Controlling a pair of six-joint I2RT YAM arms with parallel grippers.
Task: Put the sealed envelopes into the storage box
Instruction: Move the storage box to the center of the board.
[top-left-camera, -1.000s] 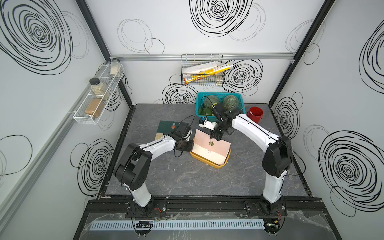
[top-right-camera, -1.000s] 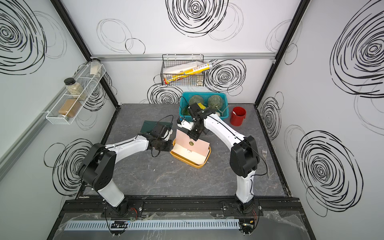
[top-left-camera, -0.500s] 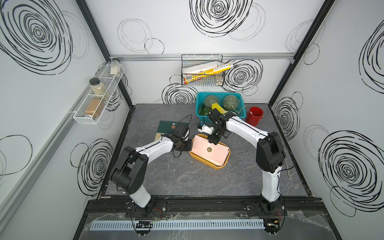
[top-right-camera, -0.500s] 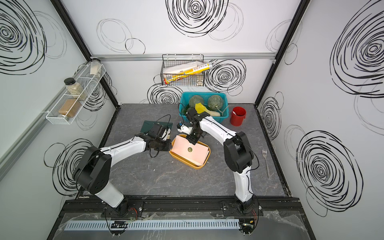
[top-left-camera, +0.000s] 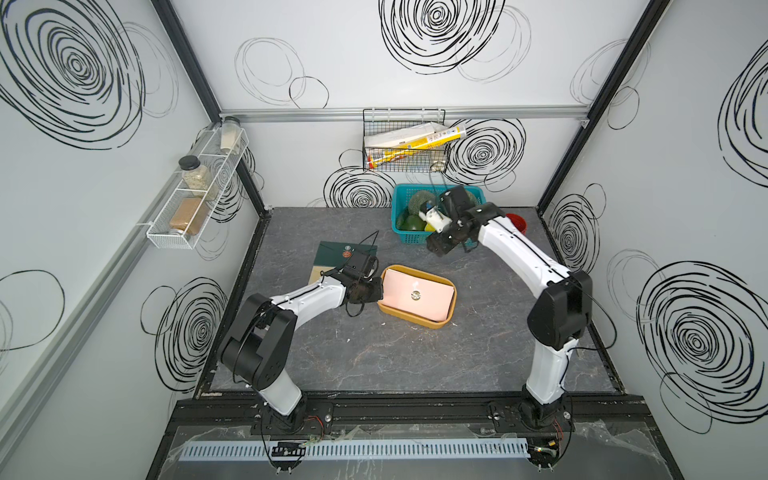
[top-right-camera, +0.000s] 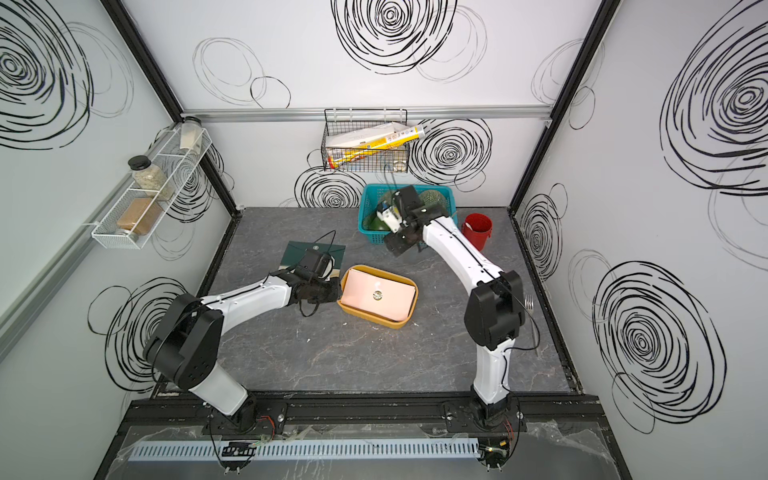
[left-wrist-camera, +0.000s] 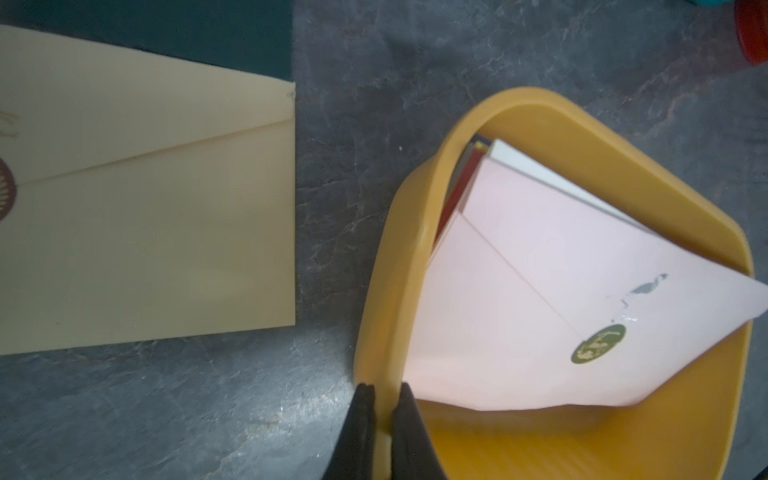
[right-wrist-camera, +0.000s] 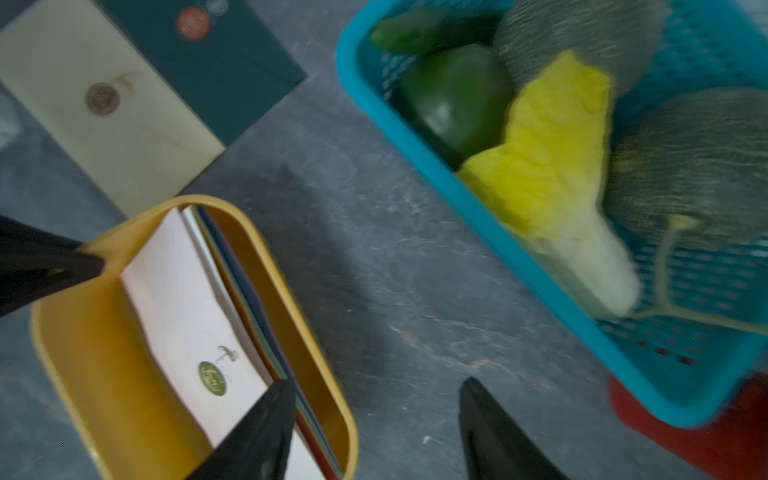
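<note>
**Left hand** (left-wrist-camera: 385, 390): clenched on the short end wall of the storage box (top-left-camera: 409, 318), one finger inside and one outside.

**Right hand** (right-wrist-camera: 378, 383): released, jaws spread wide. It hangs above the desk (top-left-camera: 374, 361) between the box and the teal basket (top-left-camera: 409, 239).

**Envelopes:** The pink envelope (top-left-camera: 399, 291) lies uppermost in the box, seal up, on a stack of envelopes (right-wrist-camera: 249, 291) that shows only coloured edges. The tan envelope (top-left-camera: 318, 274) partly covers the dark green envelope (top-left-camera: 332, 253). Both lie on the desk outside the box, beside the left arm.
</note>
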